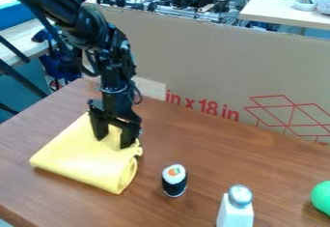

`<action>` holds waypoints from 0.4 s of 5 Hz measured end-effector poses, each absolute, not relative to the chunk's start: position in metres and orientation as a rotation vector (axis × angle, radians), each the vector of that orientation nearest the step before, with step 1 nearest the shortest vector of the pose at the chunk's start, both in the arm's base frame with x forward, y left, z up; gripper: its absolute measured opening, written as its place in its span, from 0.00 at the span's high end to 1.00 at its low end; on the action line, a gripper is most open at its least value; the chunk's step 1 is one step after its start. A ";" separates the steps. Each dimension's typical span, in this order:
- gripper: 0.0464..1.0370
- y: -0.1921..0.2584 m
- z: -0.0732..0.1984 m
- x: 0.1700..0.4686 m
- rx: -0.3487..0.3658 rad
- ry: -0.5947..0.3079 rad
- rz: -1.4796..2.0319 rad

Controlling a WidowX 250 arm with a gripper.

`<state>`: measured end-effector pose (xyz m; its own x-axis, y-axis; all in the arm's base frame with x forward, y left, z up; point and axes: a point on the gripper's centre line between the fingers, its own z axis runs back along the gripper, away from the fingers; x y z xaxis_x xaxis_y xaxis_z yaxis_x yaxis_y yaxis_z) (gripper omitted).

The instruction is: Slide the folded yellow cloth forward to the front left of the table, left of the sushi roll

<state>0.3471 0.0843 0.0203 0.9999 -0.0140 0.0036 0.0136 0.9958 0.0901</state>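
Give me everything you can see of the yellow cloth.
The yellow cloth looks like soft fabric, folded into a thick, roughly four-sided pad, with a rounded, curled fold at its right side. It lies on the brown table. The gripper stands over its far part, fingers apart; whether they press on it, I cannot tell.

Arm point(46, 3): black, thick and smooth up top, with pale bluish glints
Joint point(88, 27): black, bulky, rounded
Forearm point(116, 52): black, knobbly, built of blocky segments
Cables point(86, 69): black, thin, looping out beside the forearm and near the wrist point(116, 90)
Gripper point(114, 142): black, broad crosspiece, two flat, slab-like fingers point(130, 138)
Screws: too small to tell
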 end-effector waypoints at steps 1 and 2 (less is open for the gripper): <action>0.03 0.076 0.020 0.320 0.099 0.048 -0.029; 0.03 0.069 0.023 0.297 0.102 0.072 -0.043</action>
